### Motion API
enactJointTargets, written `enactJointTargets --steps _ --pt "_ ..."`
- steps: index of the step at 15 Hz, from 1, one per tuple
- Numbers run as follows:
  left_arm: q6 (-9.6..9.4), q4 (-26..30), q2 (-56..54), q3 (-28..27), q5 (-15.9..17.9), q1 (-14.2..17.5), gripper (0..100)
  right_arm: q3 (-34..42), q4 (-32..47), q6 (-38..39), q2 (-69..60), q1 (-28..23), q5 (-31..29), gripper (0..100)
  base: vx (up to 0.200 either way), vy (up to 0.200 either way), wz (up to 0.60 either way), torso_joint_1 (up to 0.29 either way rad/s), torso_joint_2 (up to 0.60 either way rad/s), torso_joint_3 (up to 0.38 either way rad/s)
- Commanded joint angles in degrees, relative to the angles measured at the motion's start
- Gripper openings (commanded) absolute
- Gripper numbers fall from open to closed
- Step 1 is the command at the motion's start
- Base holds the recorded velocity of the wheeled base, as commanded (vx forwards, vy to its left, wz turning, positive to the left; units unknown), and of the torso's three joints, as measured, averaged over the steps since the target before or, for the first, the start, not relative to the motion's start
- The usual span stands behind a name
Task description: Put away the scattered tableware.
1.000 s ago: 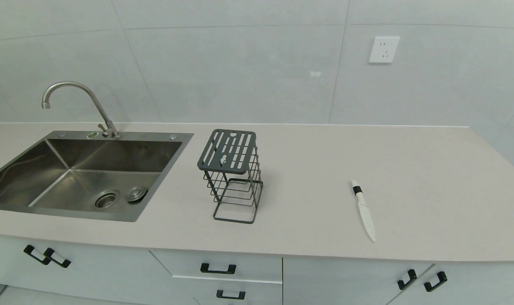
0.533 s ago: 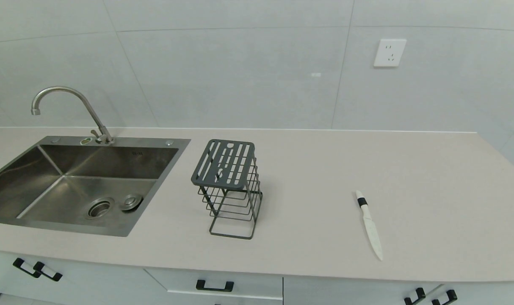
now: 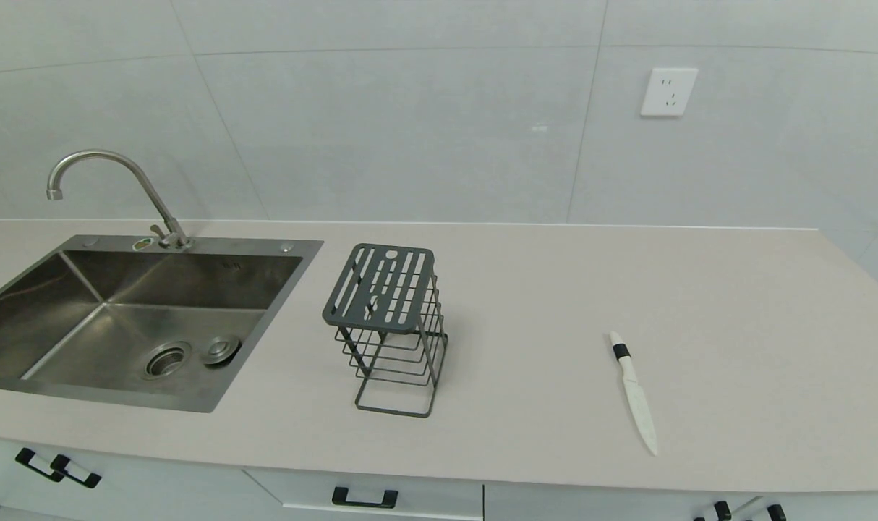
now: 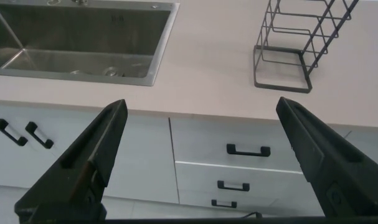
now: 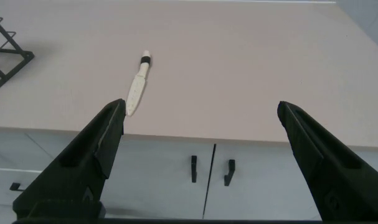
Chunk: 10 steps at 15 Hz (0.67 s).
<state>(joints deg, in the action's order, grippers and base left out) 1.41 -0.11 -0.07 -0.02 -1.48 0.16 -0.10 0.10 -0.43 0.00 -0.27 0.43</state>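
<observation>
White knife lies flat on the bench, right side, near the front edge, well apart from the dark wire rack. Your left gripper and right gripper hang before the bench, fingers wide, empty.

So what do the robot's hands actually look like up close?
The left end effector and the right end effector look alike. Each has two long, matte black fingers, broad at the base and tapering to blunt tips, with plain surfaces and bevelled edges.
</observation>
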Motion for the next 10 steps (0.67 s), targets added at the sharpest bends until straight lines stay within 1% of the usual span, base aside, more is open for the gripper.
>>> enactJointTargets --steps 1,10 --pt "-0.01 -0.1 0.1 0.0 0.0 0.0 100 0.0 0.0 0.0 0.0 0.0 0.0 100 0.2 0.0 0.0 0.007 0.0 0.002" --pt "-0.01 0.0 0.1 0.0 0.0 0.0 100 0.0 0.0 0.0 0.0 0.0 0.0 100 0.0 0.0 0.0 0.0 0.0 0.0"
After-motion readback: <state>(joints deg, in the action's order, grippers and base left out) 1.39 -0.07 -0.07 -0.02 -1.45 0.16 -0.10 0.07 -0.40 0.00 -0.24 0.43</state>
